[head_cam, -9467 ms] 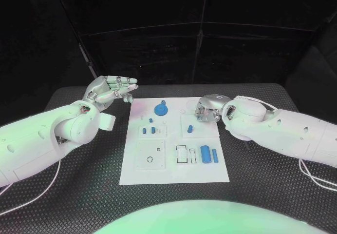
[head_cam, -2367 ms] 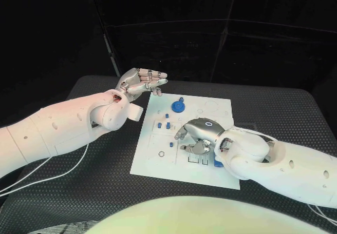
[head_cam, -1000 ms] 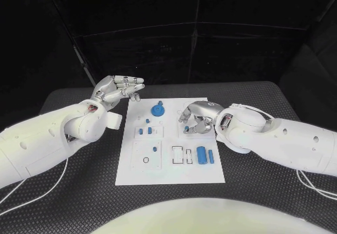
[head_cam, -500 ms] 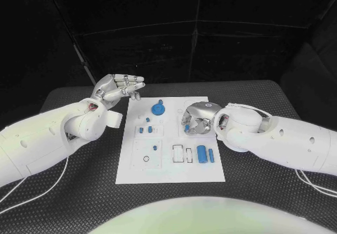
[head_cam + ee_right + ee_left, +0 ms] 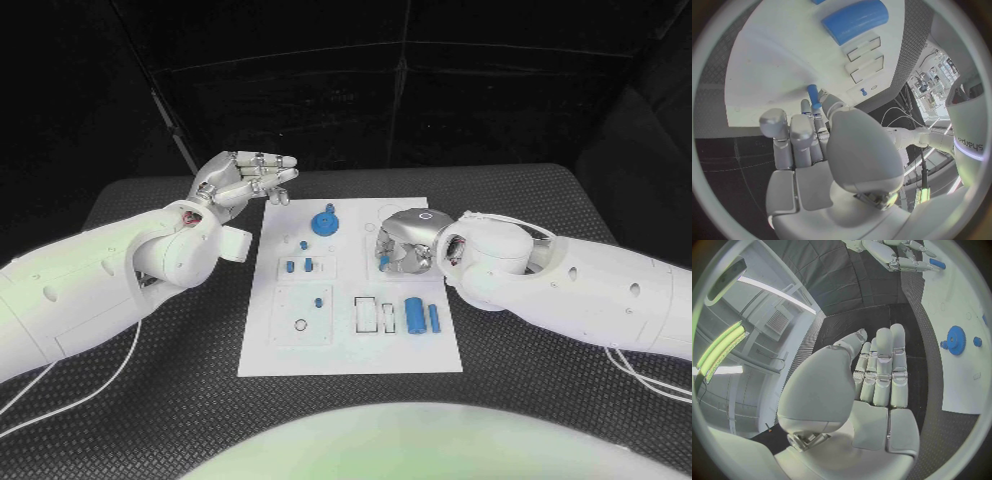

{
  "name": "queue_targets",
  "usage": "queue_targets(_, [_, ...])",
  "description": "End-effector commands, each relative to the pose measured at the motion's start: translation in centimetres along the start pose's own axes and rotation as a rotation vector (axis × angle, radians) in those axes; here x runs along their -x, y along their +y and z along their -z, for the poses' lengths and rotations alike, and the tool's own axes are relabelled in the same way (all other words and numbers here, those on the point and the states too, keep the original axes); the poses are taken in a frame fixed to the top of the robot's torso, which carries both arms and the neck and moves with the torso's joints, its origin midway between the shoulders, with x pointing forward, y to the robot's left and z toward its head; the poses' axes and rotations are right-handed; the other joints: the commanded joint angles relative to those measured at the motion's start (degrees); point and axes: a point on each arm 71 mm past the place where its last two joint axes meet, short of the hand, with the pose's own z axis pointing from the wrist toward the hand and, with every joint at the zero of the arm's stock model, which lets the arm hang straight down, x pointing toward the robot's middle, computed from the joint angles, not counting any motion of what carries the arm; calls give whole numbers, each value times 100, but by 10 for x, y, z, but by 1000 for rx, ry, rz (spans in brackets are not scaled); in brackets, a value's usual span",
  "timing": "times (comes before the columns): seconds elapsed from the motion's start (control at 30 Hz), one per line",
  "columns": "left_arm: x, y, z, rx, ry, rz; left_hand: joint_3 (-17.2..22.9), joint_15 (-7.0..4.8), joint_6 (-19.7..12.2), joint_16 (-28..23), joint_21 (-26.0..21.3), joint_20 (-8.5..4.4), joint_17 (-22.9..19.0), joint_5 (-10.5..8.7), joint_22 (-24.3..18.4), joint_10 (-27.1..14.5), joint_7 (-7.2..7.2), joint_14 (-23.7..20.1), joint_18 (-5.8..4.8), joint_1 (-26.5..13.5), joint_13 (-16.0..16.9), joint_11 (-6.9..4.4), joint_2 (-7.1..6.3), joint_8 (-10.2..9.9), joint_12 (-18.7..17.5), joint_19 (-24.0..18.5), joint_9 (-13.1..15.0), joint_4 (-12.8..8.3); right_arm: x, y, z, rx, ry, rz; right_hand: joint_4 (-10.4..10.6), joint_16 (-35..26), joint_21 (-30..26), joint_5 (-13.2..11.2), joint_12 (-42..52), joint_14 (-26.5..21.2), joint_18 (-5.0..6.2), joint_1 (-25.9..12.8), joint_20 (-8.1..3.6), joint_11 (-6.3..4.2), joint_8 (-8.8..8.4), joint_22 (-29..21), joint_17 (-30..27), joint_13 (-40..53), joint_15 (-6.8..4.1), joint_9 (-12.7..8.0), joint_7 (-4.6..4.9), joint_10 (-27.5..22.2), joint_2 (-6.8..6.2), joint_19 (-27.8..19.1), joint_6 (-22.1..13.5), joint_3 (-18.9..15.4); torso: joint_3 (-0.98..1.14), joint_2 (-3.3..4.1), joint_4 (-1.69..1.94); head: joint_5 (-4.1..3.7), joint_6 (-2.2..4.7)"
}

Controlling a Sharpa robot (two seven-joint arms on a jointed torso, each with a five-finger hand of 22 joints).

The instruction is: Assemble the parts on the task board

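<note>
The right hand stood over the upper right part of the task board, its fingers curled downward and close together. In the right wrist view a small blue peg stood out just beyond the fingertips, its long axis running away from them toward the board's white face. It appeared to be pinched between the thumb and a finger, though the contact itself was hidden by the palm. In the head view a speck of blue showed at the inner edge of the same hand.

The left hand was raised off the board's far left corner, holding nothing. Its fingers were straight and laid side by side, with the thumb apart. It was well clear of every part.

The other parts lay on the board: a blue gear near the far edge, between the two hands; two short pegs toward the left-hand side; and a thick blue cylinder with a thinner pin beside it, both on the near side of the right hand, their long axes running toward the robot.

Judgement: the move in hand belonged to the right hand — gripping the peg to lift it out of its socket directly beneath the fingertips. The socket was hidden under the hand, so the grip could not be confirmed. The risk was a tilted peg catching on the socket's rim.
</note>
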Motion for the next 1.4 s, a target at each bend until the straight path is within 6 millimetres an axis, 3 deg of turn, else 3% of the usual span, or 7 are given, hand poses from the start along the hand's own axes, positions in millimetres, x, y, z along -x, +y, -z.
queue_targets(0.03, [-1,-1,-1,-6,10,8,-31,5,-44,-33,-39,24,-6,-26,-7,-20,-9,-46,71,0,-8,0,1,-25,40,-14,-3,11,3,3,0,20,-36,13,-3,60,67,-59,35,61,-53,10,-26,-53,56,104,71,17,-69,18,-49,172,97,80,139,142,0,2,-1,-3,-8])
queue_targets(0.17, [-1,-1,-1,-7,10,9,-30,5,-44,-33,-42,24,-7,-25,-9,-22,-10,-47,72,1,-8,-1,8,-24,43,-14,-2,12,5,3,-1,25,-59,5,9,116,150,-101,33,76,-78,17,-81,-123,123,234,132,29,-122,31,-107,395,183,150,334,355,1,0,-3,-11,-19])
queue_targets(0.5, [-1,-2,0,-7,10,8,-30,5,-44,-33,-42,24,-7,-25,-9,-22,-10,-47,72,1,-8,-1,8,-24,43,-14,-2,12,6,3,-2,15,-78,15,-86,161,245,-103,13,83,-105,17,-159,-218,252,383,171,68,-201,73,-199,727,195,225,607,587,0,0,-1,-10,-44])
queue_targets(1.03, [-1,-2,0,-10,7,7,-31,5,-45,-34,-45,25,-9,-24,-11,-24,-10,-47,73,2,-8,-1,13,-22,48,-14,-2,12,13,4,0,14,-168,78,-213,214,333,-96,-87,95,-135,25,-180,-227,267,534,238,71,-211,80,-195,808,151,302,641,774,5,-3,4,14,-55])
queue_targets(1.4, [-1,-2,0,-11,6,7,-31,5,-45,-34,-45,25,-9,-24,-11,-24,-10,-47,73,2,-8,-1,13,-22,48,-14,-2,12,21,22,11,73,-230,54,-240,241,377,-87,-121,104,-150,-14,-182,-227,273,611,270,73,-212,83,-194,833,98,343,659,805,0,-4,1,51,-55])
